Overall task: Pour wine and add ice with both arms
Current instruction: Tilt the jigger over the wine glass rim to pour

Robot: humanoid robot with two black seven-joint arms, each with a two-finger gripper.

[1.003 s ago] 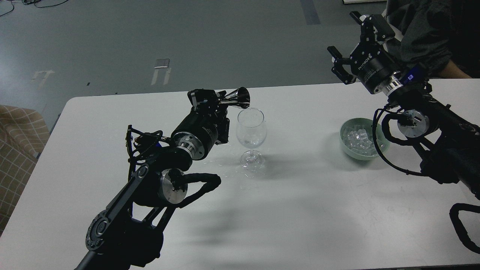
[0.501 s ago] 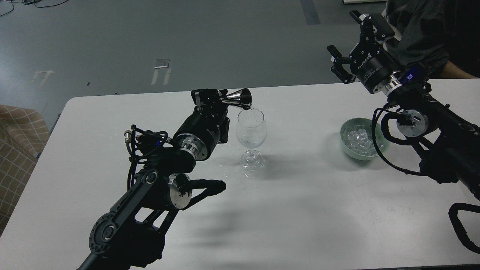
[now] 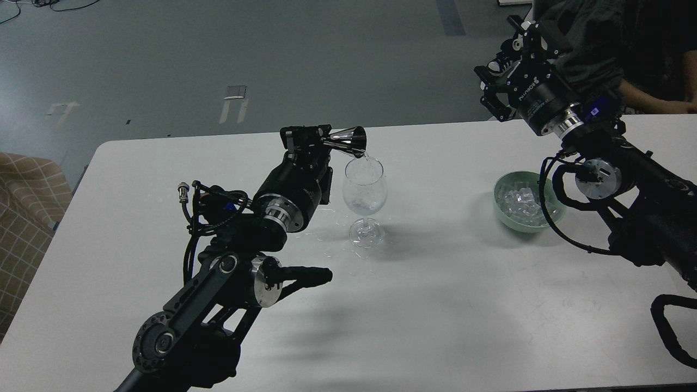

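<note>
My left gripper point(image 3: 320, 139) is shut on a small steel jigger point(image 3: 350, 141), tipped with its mouth over the rim of a clear stemmed wine glass point(image 3: 365, 191). A thin stream of clear wine point(image 3: 370, 161) runs into the glass, and a little lies in the bowl. A pale green bowl point(image 3: 503, 209) to the right holds a heap of ice cubes point(image 3: 520, 202). My right gripper point(image 3: 509, 57) is open and empty, raised well above the table's far right edge, behind the bowl.
The white table point(image 3: 425, 294) bears small spilled drops beside the glass foot point(image 3: 332, 245). A person in dark clothes point(image 3: 615, 43) sits at the far right. A checked seat point(image 3: 22, 201) stands at the left.
My left arm has turned and risen slightly, tipping the jigger further; liquid now streams into the glass. My right gripper has barely moved.
</note>
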